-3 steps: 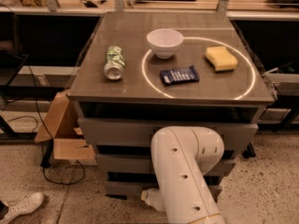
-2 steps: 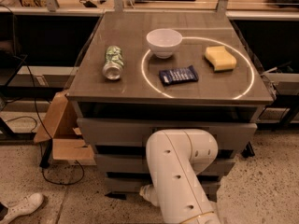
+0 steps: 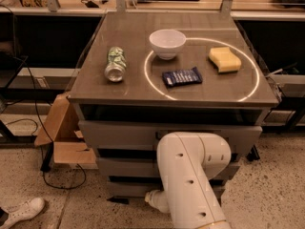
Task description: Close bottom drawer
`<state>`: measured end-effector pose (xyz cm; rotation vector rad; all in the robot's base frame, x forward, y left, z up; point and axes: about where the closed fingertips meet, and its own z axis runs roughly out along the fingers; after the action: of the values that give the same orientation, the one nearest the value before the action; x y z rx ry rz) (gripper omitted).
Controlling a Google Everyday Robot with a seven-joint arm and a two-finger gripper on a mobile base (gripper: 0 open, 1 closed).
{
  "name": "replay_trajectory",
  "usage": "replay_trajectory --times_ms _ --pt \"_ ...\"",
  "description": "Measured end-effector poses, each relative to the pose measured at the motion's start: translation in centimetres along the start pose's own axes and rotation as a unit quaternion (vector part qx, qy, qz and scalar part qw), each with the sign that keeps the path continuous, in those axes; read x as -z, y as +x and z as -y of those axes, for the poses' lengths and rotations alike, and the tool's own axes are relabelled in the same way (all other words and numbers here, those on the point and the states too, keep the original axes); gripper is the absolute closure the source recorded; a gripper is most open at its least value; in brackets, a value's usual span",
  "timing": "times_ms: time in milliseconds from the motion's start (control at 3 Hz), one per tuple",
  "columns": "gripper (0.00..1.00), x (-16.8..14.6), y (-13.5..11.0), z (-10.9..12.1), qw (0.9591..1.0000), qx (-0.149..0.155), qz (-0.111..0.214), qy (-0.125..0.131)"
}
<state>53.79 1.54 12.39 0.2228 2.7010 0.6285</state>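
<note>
Only the tool's tip shows, just left of the white arm (image 3: 190,175), low at the cabinet front, so whether it is spread or pressed together cannot be told. The bottom drawer (image 3: 126,189) is the lowest grey front under the table (image 3: 128,87), just above the floor, and the arm covers its middle and right part. The step in hand looks like the push that shuts it. To do that well, the tool should probably meet the flat front near its middle and press straight back, level with the floor, so the drawer runs in squarely and does not skew. The push should be slow and stop once the front sits flush with the cabinet, lest the cabinet shake the can (image 3: 115,64), bowl (image 3: 167,43), packet (image 3: 182,76) or sponge (image 3: 224,59) above. How far the drawer stands out is hard to judge, since the arm hides most of it and only a strip on the left shows. Where the tool touches the front, if it does, is hard to judge too. The arm's lower end is cut off by the bottom edge.
</note>
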Motion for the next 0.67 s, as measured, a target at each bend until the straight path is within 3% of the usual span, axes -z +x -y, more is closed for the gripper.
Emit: replay_trajectory --times_ms 333,667 --pt "1.00 2.5 -0.8 1.0 0.9992 -0.035 0.017 0.002" --pt "1.00 5.6 0.4 3.1 0.9973 -0.067 0.020 0.022"
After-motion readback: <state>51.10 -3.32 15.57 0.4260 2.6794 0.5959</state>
